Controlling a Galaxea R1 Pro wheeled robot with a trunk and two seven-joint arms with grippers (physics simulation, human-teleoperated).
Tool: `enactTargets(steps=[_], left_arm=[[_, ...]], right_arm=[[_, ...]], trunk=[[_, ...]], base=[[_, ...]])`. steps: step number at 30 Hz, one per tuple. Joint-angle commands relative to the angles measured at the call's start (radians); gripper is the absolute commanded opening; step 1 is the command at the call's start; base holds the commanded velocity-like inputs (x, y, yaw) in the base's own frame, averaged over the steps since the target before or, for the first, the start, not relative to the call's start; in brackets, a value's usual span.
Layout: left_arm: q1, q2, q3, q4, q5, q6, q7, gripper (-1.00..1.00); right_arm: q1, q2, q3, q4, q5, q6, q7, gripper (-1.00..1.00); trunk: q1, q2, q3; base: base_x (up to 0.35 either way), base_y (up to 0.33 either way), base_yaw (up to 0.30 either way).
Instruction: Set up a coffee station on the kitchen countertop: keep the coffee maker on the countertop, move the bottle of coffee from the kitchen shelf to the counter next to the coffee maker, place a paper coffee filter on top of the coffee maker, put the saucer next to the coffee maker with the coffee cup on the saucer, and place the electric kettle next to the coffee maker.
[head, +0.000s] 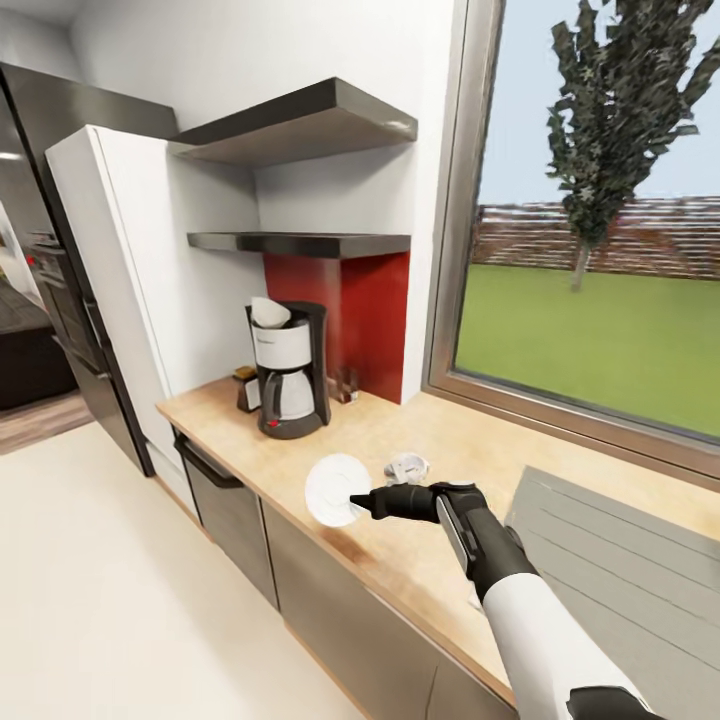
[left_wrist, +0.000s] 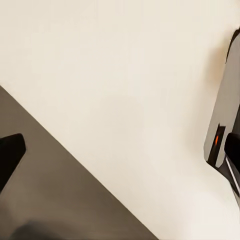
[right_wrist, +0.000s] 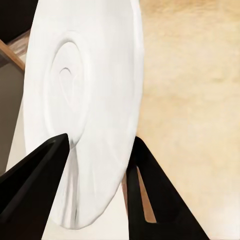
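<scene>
The black and white coffee maker (head: 288, 372) stands on the wooden countertop (head: 420, 420) with a white paper filter (head: 269, 312) in its top. A small jar with a yellow lid (head: 245, 388), possibly the coffee bottle, sits against its left side. My right gripper (head: 358, 503) (right_wrist: 100, 140) is shut on the rim of the white saucer (head: 333, 489) (right_wrist: 85, 110), which is held tilted over the counter's front edge. A white coffee cup (head: 405, 466) lies on the counter just behind that gripper. My left gripper (left_wrist: 120, 155) is open over the floor. The kettle is out of view.
Two dark shelves (head: 300, 125) hang above the coffee maker beside a red wall panel (head: 372, 320). A dishwasher (head: 225, 505) sits under the counter, a white tall cabinet (head: 110, 270) at its left. A grey ribbed drainboard (head: 610, 560) lies right of my arm, under the window (head: 600, 220).
</scene>
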Motion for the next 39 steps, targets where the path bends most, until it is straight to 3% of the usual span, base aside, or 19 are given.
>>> enactTargets(steps=[1,39], left_arm=[[0.000,0.000,0.008,-0.003,-0.009,0.005,0.000,1.00],[0.000,0.000,0.007,-0.003,-0.009,0.000,0.000,1.00]], right_arm=[[-0.001,0.001,-0.004,-0.002,0.009,0.004,0.007,-1.00],[-0.001,0.001,-0.004,0.011,0.006,0.003,0.007,-1.00]], trunk=[[0.001,-0.002,-0.002],[0.001,-0.002,-0.002]], base=[[0.234,0.276,0.000],[0.161,0.304,0.000]])
